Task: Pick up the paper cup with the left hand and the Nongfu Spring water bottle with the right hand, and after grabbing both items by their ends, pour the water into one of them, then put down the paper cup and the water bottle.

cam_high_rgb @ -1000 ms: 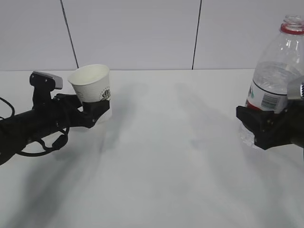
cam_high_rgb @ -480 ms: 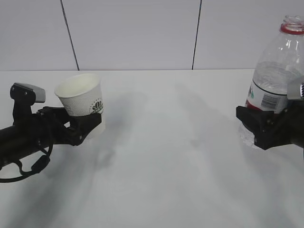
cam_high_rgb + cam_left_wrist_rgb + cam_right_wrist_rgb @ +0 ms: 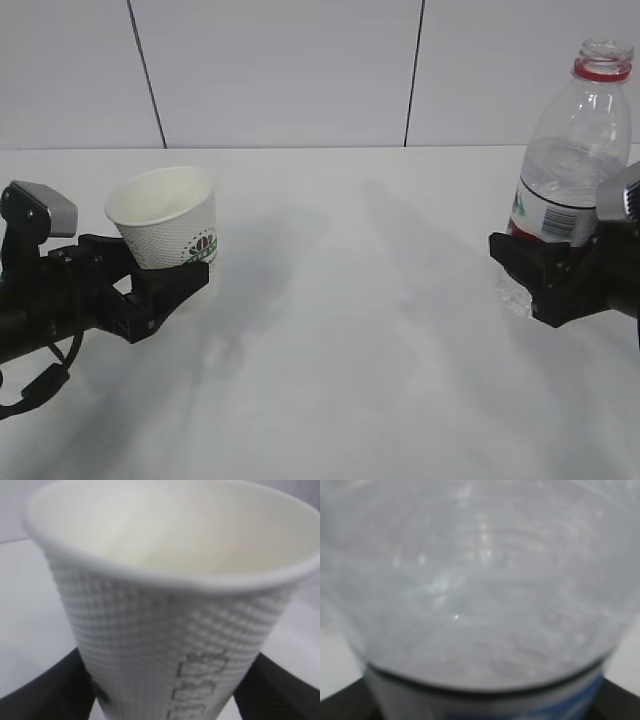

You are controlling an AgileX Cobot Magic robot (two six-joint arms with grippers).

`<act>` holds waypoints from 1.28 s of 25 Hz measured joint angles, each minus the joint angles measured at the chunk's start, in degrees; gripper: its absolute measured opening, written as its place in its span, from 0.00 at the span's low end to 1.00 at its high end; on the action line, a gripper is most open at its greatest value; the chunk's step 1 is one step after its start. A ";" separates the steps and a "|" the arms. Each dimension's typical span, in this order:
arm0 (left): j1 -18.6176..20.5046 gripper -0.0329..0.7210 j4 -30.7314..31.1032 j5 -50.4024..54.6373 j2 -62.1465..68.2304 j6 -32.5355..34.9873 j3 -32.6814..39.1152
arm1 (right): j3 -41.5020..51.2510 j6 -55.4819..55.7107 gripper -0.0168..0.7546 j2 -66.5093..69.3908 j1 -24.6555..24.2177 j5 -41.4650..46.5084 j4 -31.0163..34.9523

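Gripping low, both arms: each item is held near its base so the mouths stay clear for pouring.
Left hand (image 3: pixel 165 283): fingers clamped on the bottom of the paper cup (image 3: pixel 168 219).
Cup: off the table (image 3: pixel 340 330), tilted slightly, mouth up, looks empty in the left wrist view.
Right hand (image 3: pixel 535 280): pinching the Nongfu Spring water bottle (image 3: pixel 570 150) around the lower part of its label.
Bottle: upright at the right edge, uncapped, well apart from the cup.
Next, as I judge it: bring them together, then tip the bottle.
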 joint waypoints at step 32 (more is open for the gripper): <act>0.00 0.81 19.76 0.00 -12.49 -7.58 3.11 | 0.00 2.30 0.66 0.00 0.00 0.04 -2.81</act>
